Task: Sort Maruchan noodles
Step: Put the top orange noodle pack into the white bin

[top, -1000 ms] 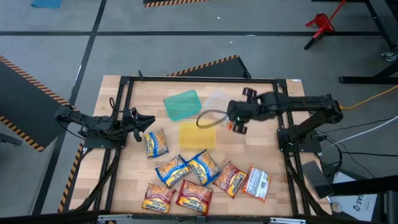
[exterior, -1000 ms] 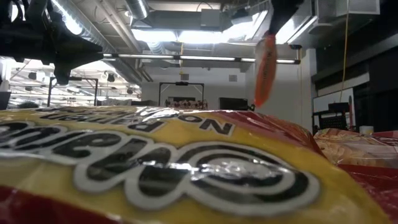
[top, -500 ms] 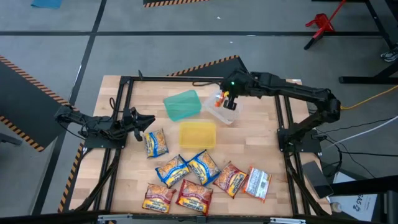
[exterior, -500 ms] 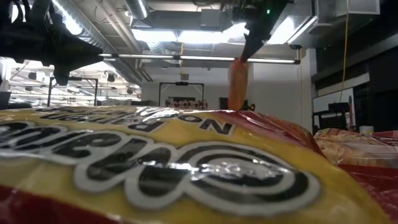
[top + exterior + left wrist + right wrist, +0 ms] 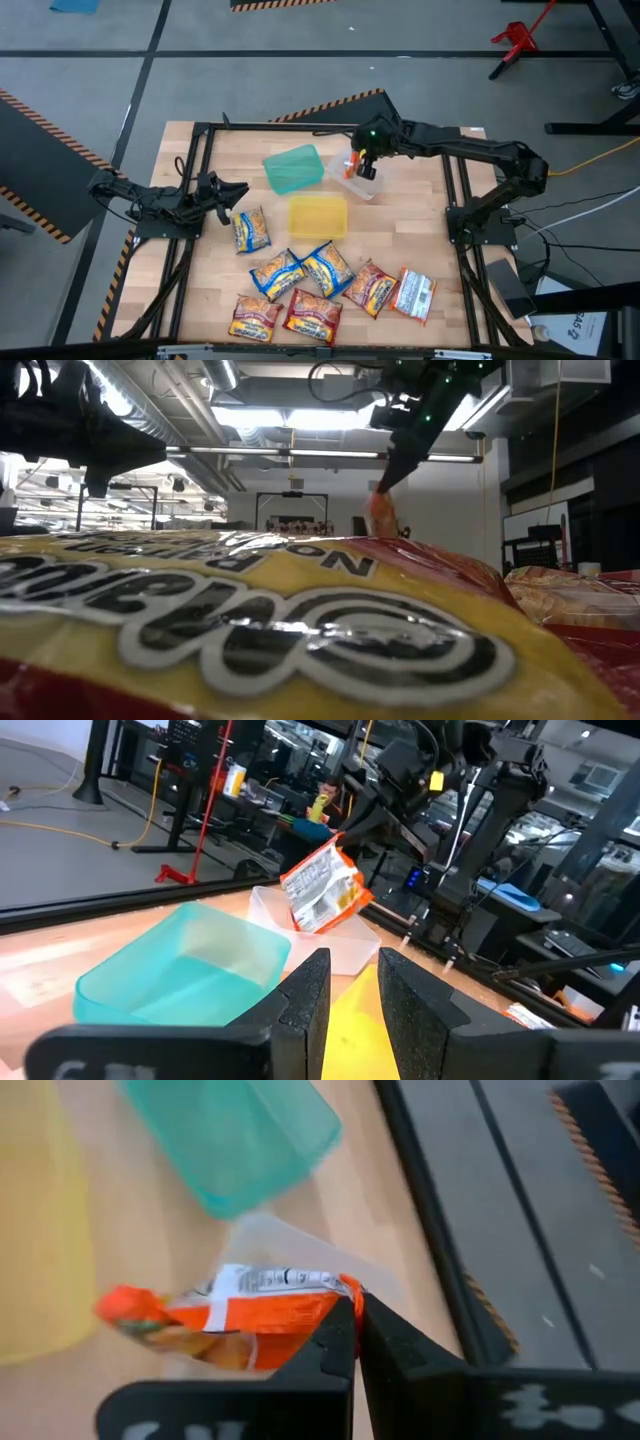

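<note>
One orange packet point(image 5: 240, 1320) of Maruchan noodles hangs pinched by its edge in the right gripper point(image 5: 362, 160), directly over the clear container point(image 5: 355, 182) at the far side of the wooden table point(image 5: 420, 230). Beside that container sit a teal container point(image 5: 293, 168) and a yellow container point(image 5: 317, 216), both apparently without packets. Seven more packets point(image 5: 300, 275) lie scattered along the table's near edge, the nearest filling the low view. The left gripper point(image 5: 228, 196) waits raised at the table's left side, fingers a narrow gap apart with nothing between them.

The step in hand looks to be the drop. Done well, it likely means lowering the packet until its hanging end is inside the container walls before letting go, since the crinkly wrapper is light and could catch the rim or slide out. Releasing over the centre, then lifting straight up, should keep the fingers from dragging the thin container along.
</note>
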You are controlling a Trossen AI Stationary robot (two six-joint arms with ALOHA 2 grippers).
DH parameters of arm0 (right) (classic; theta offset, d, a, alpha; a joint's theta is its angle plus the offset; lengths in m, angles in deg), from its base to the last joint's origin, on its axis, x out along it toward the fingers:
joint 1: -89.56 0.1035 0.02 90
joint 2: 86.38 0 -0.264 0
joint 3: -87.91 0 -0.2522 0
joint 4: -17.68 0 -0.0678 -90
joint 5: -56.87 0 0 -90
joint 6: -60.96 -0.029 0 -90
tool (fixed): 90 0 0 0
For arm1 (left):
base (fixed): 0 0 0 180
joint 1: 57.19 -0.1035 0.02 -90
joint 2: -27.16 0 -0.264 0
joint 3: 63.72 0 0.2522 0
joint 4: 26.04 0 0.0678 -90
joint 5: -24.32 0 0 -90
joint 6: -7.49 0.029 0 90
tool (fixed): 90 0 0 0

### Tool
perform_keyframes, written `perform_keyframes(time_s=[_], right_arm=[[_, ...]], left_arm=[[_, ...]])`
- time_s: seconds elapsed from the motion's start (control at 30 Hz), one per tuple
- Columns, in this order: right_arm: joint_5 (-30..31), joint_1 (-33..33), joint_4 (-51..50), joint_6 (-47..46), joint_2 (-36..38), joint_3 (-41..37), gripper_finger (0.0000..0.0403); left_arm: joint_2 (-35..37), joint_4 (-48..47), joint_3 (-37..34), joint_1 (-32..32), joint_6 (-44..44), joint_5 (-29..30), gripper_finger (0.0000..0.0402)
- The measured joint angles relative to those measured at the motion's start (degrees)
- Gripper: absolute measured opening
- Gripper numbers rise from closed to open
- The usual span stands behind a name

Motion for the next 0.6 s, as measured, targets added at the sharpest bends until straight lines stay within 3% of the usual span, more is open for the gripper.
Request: perform_keyframes(time_s=[0.33,0.6], right_arm=[[-0.4,-1.3,4.2,-0.1,0.0,-4.3,0.0000],[4.5,-1.3,3.0,-1.2,-0.1,-11.7,0.0000]], left_arm=[[0.0,-0.1,0.0,0.0,-0.6,2.7,0.0082],[0.0,-0.2,0.0,0.0,-1.5,3.1,0.0082]])
